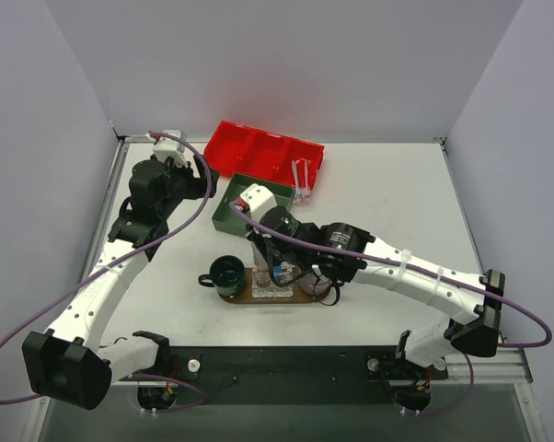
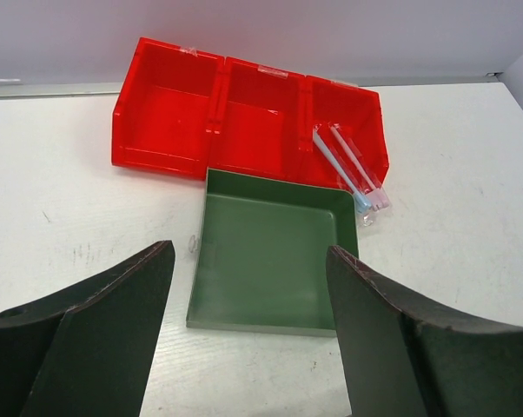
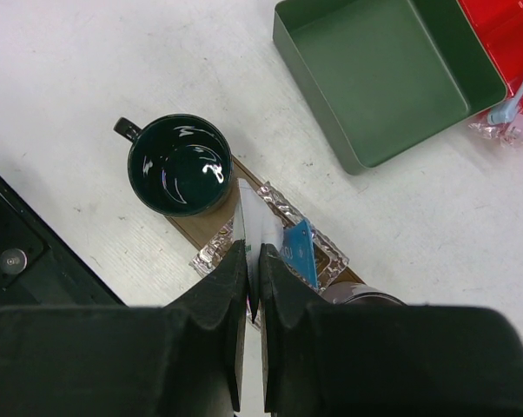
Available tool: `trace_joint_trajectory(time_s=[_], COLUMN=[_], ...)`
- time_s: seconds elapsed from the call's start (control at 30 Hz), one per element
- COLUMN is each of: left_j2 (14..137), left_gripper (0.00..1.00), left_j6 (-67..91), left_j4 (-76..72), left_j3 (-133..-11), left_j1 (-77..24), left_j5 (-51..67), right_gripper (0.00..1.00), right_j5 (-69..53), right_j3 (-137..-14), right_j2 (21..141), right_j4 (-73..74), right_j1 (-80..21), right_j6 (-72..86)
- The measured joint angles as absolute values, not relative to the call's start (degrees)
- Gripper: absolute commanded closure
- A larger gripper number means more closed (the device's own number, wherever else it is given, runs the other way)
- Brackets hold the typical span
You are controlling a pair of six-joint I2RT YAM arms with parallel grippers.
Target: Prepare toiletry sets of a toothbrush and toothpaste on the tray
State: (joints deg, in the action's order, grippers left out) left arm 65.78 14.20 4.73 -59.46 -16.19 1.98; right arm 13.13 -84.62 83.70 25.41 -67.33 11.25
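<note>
My right gripper [image 3: 254,252] is shut on the white tube [image 3: 260,221] and holds it end-down over the brown oval tray [image 3: 190,229]. The blue tube [image 3: 301,252] stands in a clear textured holder on the tray, just right of the white one. In the top view the right gripper [image 1: 277,273] sits over the tray [image 1: 248,295]. Two wrapped toothbrushes [image 2: 353,169] lie against the red bin's right end, also seen from above [image 1: 302,180]. My left gripper [image 2: 248,252] is open and empty, above the table left of the green box [image 2: 270,261].
A dark green mug [image 3: 179,165] stands on the tray's left end, a clear glass cup on its right. The green square box [image 1: 245,204] and the red divided bin [image 1: 268,152] sit behind the tray. The black table edge [image 3: 18,252] is near.
</note>
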Motion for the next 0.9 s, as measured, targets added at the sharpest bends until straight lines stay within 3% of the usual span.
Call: trace_joint_trajectory(time_s=[0.9], left_j2=[65.8], left_gripper=[0.2], left_j6=[13.9], left_j4=[4.1], left_j3=[-58.8], left_j1=[-16.6], left_j5=[2.7], right_gripper=[1.0], right_j5=[14.5], right_j3=[-82.3], right_j2=[85.1], right_j4=[23.6], right_j1=[-67.3], right_j6=[11.3])
